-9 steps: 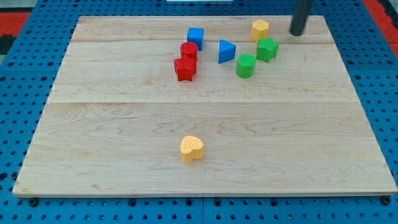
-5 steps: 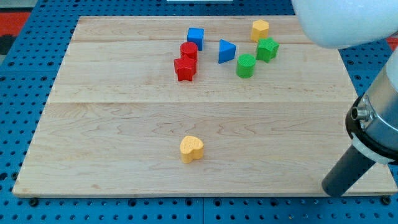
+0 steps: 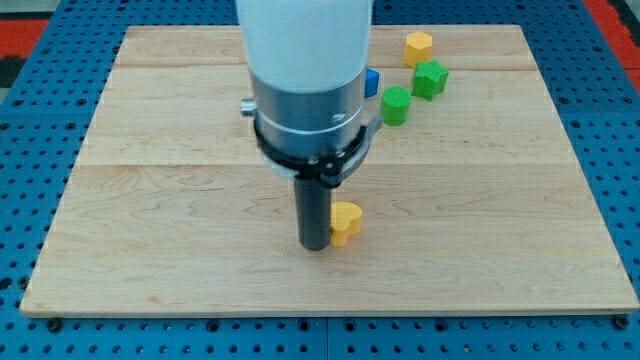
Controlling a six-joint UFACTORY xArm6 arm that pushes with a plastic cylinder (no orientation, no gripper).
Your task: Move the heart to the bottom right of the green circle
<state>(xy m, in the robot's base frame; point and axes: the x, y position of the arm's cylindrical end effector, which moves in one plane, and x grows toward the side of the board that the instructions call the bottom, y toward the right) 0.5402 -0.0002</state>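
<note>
Blue pegboard frames the wooden surface (image 3: 150, 250). No gripper is fitted: the arm ends in a rod whose tip (image 3: 317, 246) touches the left side of the yellow heart (image 3: 346, 222), low at centre. The green circle (image 3: 396, 104) lies well apart toward the top right, near a green block (image 3: 430, 78), a yellow block (image 3: 418, 45) and a partly hidden blue block (image 3: 371, 82).

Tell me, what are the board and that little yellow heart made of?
The board looks like pale bare wood: grain lines and plank seams run across it, with a dull sheen. The yellow heart, touching my tip on the view's right, seems moulded plastic or painted wood, uniformly coloured and matte; I can't tell which.
</note>
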